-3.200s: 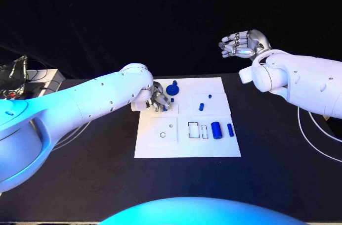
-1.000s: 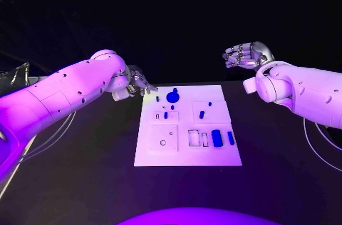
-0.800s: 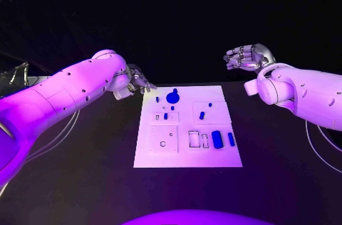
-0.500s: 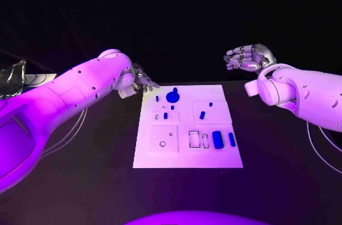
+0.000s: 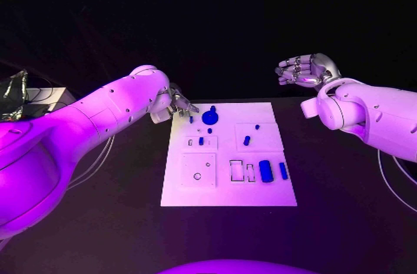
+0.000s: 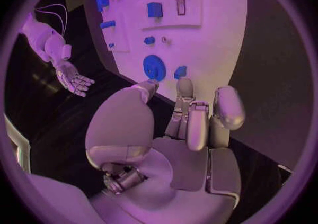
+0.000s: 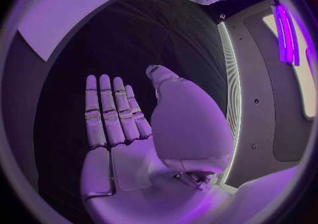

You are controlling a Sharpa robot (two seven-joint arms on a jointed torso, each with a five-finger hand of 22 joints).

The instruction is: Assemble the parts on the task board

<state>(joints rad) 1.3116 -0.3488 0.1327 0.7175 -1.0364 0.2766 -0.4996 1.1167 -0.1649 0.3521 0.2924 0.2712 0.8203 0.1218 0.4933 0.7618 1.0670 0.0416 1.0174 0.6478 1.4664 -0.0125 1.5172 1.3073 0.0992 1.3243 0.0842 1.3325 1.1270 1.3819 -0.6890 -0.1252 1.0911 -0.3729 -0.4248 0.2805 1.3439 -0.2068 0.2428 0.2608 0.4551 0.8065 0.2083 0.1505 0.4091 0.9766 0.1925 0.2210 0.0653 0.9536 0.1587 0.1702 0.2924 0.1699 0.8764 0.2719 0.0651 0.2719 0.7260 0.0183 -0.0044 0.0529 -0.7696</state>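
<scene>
Currently the left hand (image 5: 176, 101) hovers at the board's (image 5: 228, 186) far-left corner, fingers (image 6: 196, 123) apart, empty. Right hand (image 5: 304, 69) hangs beyond the far-right corner, fingers apart. Blue parts (image 5: 265, 170) lie on the board, mid-bench.

A black table (image 5: 104, 226) spreads beneath and around both hands. Beyond the left arm, well to the outer side of the left hand, a crinkled dark object (image 5: 12, 90) sits beside a pale box (image 5: 48, 96). Thin pale cables (image 5: 389, 176) trail across the table under the right arm.
</scene>
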